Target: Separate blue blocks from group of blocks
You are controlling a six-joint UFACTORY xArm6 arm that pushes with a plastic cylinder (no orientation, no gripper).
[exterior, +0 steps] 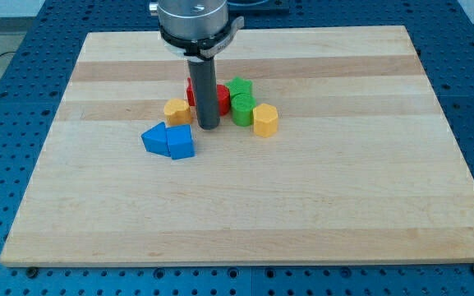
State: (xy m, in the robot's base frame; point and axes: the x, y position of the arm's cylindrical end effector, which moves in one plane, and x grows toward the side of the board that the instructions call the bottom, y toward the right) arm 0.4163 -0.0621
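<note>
- Two blue angular plastic blocks (169, 141), touching each other, lie down and to the view's left of my tip.
- My tip (209, 127), a bare rod grasping nothing, stands between them and the red, green, yellow cluster (237, 103).

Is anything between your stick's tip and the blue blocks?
No. In the camera view, only bare wooden board separates my tip from the two blue blocks.
</note>
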